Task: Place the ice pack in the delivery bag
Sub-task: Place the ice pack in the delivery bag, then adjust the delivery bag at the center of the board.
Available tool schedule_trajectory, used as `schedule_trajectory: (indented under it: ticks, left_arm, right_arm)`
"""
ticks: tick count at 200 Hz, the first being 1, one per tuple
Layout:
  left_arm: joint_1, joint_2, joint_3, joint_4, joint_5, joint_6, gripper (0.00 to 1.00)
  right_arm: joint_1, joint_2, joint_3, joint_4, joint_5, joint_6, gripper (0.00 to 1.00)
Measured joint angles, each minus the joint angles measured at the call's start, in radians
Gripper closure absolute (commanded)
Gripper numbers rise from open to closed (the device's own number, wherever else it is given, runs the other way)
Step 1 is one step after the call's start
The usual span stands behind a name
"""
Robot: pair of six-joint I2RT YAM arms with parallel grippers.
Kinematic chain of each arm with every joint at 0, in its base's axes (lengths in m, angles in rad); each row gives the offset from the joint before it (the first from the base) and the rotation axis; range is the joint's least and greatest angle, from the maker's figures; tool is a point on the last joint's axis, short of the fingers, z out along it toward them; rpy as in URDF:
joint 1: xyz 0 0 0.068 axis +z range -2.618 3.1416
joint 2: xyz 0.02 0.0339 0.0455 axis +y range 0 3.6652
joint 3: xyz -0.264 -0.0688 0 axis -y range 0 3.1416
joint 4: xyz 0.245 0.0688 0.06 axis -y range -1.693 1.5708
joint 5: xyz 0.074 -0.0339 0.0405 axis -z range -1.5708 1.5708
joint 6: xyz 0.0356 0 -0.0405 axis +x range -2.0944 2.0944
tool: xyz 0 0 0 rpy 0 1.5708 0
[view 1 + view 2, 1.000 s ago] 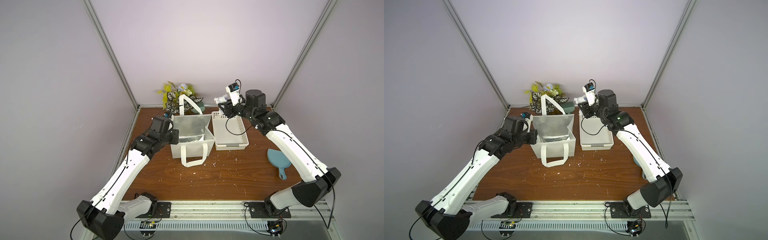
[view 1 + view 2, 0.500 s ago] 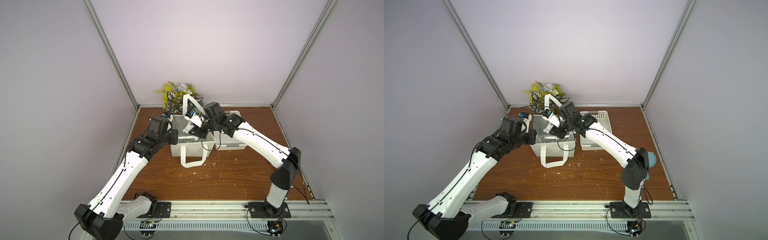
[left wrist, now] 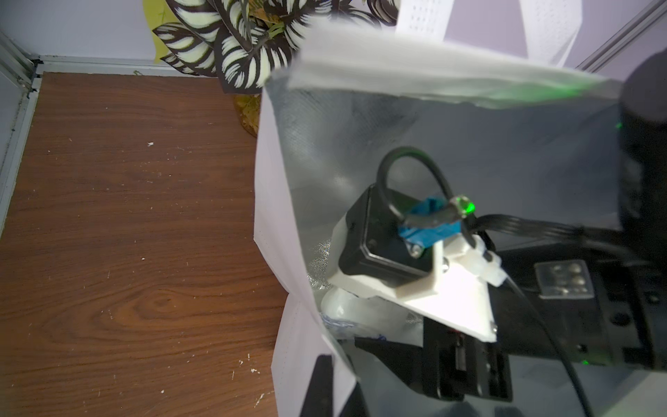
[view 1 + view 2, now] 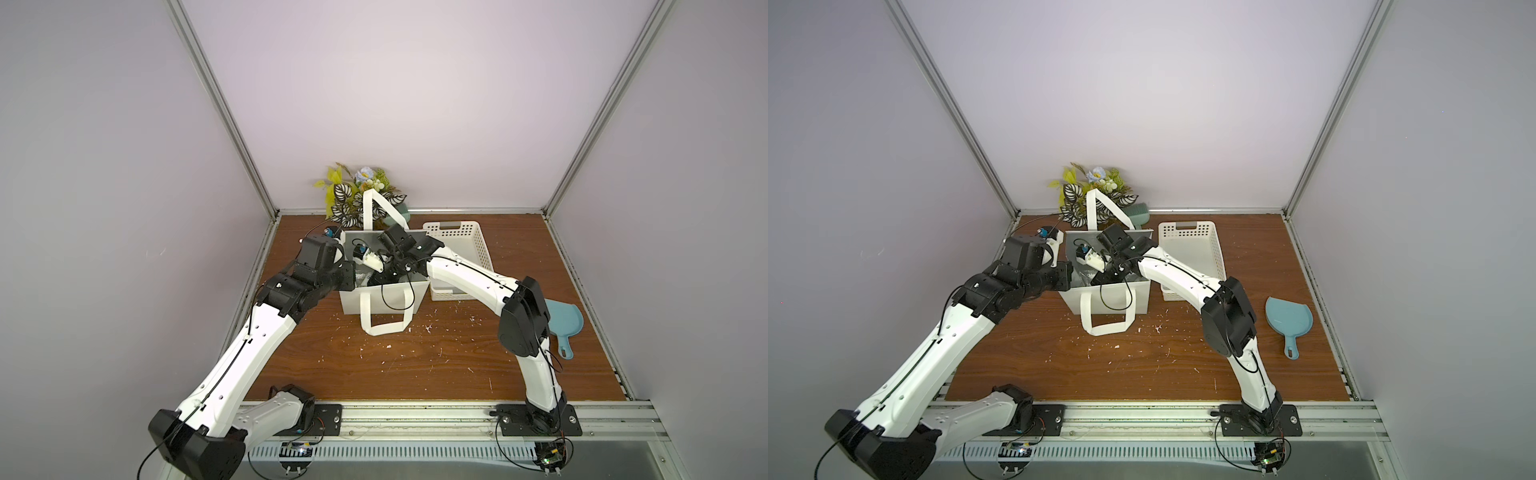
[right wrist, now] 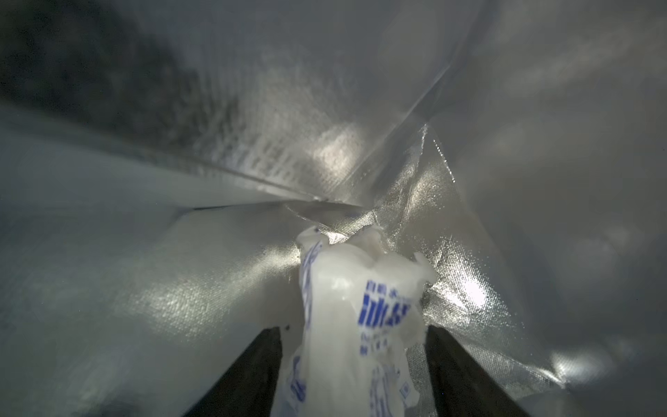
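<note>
The delivery bag (image 4: pixel 390 297) (image 4: pixel 1138 297) stands open on the wooden table, white outside and silver foil inside, one strap up at the back and one lying in front. My left gripper (image 3: pixel 339 375) (image 4: pixel 351 276) is shut on the bag's left side wall (image 3: pixel 285 252), one finger outside and one inside. My right gripper (image 5: pixel 352 330) (image 4: pixel 376 278) reaches down into the bag. Its jaws stand open with a gap on each side of the ice pack (image 5: pixel 361 310), a whitish pouch with blue print lying on the foil floor (image 5: pixel 216 289). In the left wrist view the ice pack (image 3: pixel 346 314) shows under the right wrist.
A white perforated basket (image 4: pixel 461 245) (image 4: pixel 1192 249) stands right of the bag, partly under the right arm. A blue dustpan (image 4: pixel 1287 320) lies at the right. A leafy plant (image 4: pixel 357 195) and a green brush (image 4: pixel 1138 214) are behind the bag. White crumbs dot the table.
My right arm swung from above the basket down into the bag with the ice pack, and its jaws have spread apart around it. The left gripper has kept its hold on the bag wall.
</note>
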Motion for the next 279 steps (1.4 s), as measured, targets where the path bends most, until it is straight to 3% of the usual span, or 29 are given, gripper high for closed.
schedule_trajectory:
  ticks: [47, 104, 147, 195, 215, 233, 255, 272, 279]
  left_arm:
    - [0.0, 0.0, -0.002, 0.001, -0.002, -0.015, 1.0]
    - [0.0, 0.005, -0.007, 0.002, -0.055, -0.068, 1.0]
    - [0.0, 0.018, -0.007, 0.009, -0.085, -0.105, 1.0]
    - [0.0, 0.033, -0.007, 0.017, -0.096, -0.127, 1.0]
    - [0.0, 0.034, -0.007, 0.021, -0.097, -0.135, 1.0]
    - [0.0, 0.034, -0.007, 0.02, -0.097, -0.142, 1.0]
    - [0.0, 0.034, -0.008, 0.021, -0.097, -0.158, 1.0]
    - [0.0, 0.031, -0.014, 0.027, -0.092, -0.177, 1.0]
    - [0.0, 0.028, -0.018, 0.028, -0.087, -0.184, 1.0]
  right_arm:
    - [-0.004, -0.087, 0.0, 0.006, 0.016, 0.003, 0.17]
    - [-0.004, -0.411, -0.109, 0.065, 0.047, 0.0, 0.06]
    - [-0.014, -0.606, -0.343, 0.158, 0.108, 0.024, 0.05]
    - [-0.078, -0.714, -0.649, 0.237, 0.119, 0.09, 0.11]
    - [-0.078, -0.735, -0.731, 0.288, 0.077, 0.113, 0.17]
    - [-0.072, -0.746, -0.761, 0.333, 0.048, 0.126, 0.37]
    - [-0.072, -0.737, -0.762, 0.383, 0.05, 0.133, 0.51]
    - [-0.085, -0.713, -0.751, 0.413, 0.057, 0.141, 0.75]
    - [-0.093, -0.697, -0.736, 0.423, 0.064, 0.153, 0.78]
